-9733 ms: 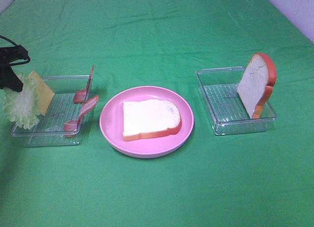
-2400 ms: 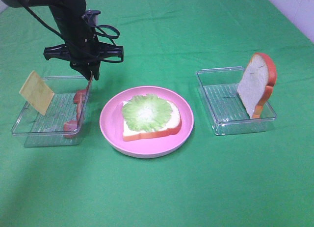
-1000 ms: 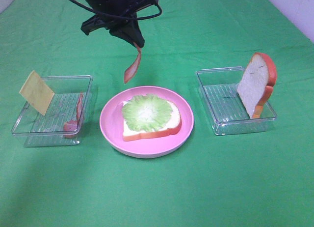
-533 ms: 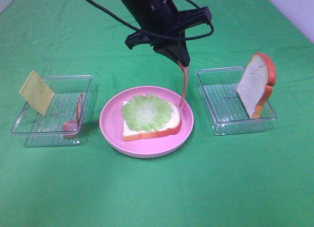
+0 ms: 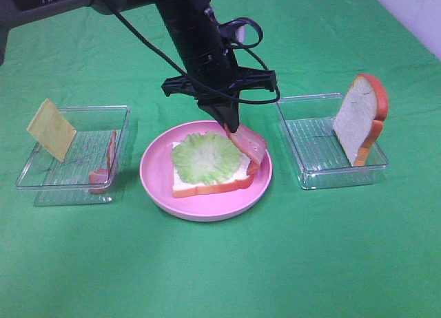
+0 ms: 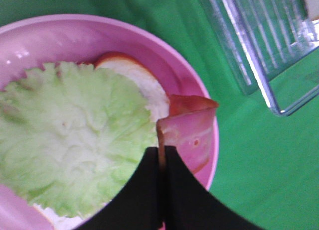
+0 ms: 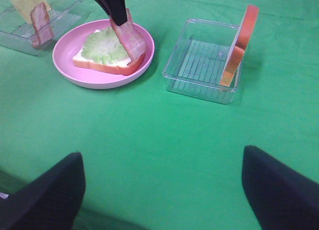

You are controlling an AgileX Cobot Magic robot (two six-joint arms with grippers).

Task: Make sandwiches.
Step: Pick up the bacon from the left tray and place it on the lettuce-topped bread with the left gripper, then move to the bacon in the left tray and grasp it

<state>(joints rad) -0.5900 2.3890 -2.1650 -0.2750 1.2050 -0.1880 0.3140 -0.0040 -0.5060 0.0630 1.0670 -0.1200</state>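
Note:
On the pink plate (image 5: pixel 153 175) lies a white bread slice (image 5: pixel 207 185) with an orange-red crust, topped with pale green lettuce (image 5: pixel 204 157). My left gripper (image 5: pixel 229 122) is shut on one end of a reddish bacon strip (image 5: pixel 249 146). The strip droops over the right edge of the lettuce and bread. The left wrist view shows the dark fingertips (image 6: pixel 149 170) pinching the bacon (image 6: pixel 192 129) beside the lettuce (image 6: pixel 75 140). A second bread slice (image 5: pixel 360 118) leans upright in the right clear tray (image 5: pixel 310 173). My right gripper (image 7: pixel 162 155) stands open, well short of the plate (image 7: pixel 75 76).
The left clear tray (image 5: pixel 41 191) holds a yellow cheese square (image 5: pixel 52 129) leaning at its far corner and another bacon strip (image 5: pixel 109 163) against its right wall. Green cloth covers the whole table. The left arm and its cable (image 5: pixel 200 43) reach over the plate from behind.
My left gripper has come down and leftward with the bacon. The strip, hanging straight half a second ago, now lies bent over the right side of the lettuce and bread.

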